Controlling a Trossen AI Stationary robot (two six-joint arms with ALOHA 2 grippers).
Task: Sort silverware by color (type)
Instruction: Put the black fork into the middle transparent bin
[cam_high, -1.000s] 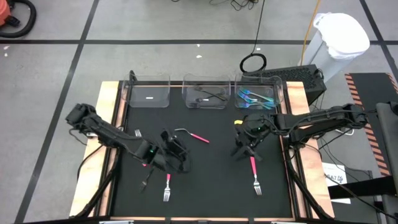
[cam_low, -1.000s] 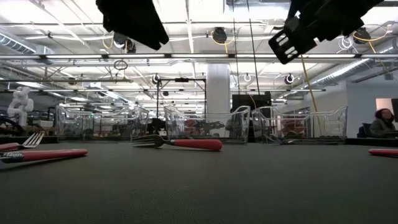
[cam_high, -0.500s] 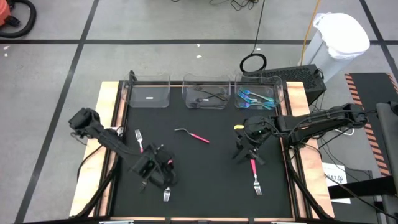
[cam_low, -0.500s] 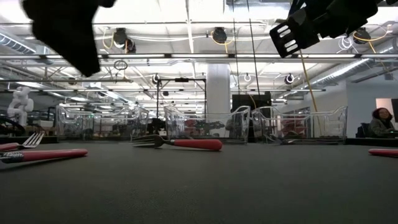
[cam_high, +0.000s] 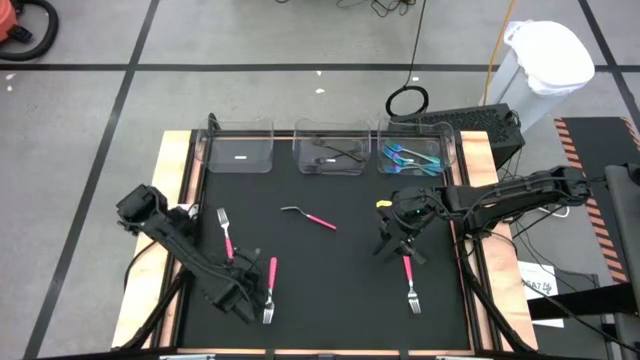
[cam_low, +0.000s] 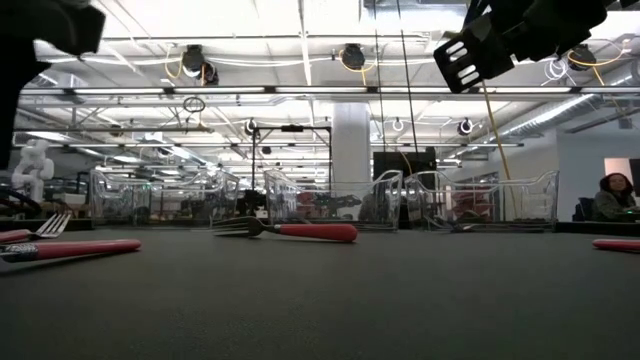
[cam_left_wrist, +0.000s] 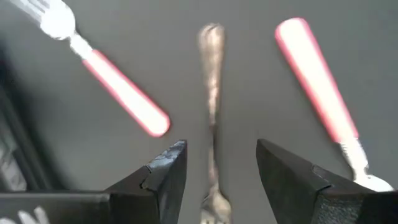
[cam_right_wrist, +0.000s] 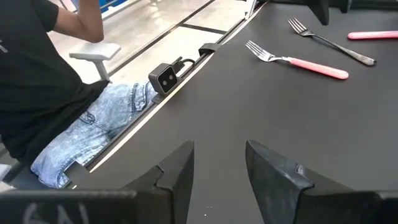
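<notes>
Both arms matte black w/ bundled black cables; left gripper & right gripper fingers dark, angular.

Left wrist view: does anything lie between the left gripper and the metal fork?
Nothing visible does. The left gripper hangs open above the metal fork, which lies bare between one pink fork and another, neither touching it.

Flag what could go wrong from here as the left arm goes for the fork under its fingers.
1. The left gripper hangs open over the metal fork, which lies between two pink-handled forks. Coming down, a finger could nudge or catch one of them.
2. The metal fork is slim and flat on the black mat, so the pinch may well slide off it.

The right gripper waits open above the mat.
</notes>
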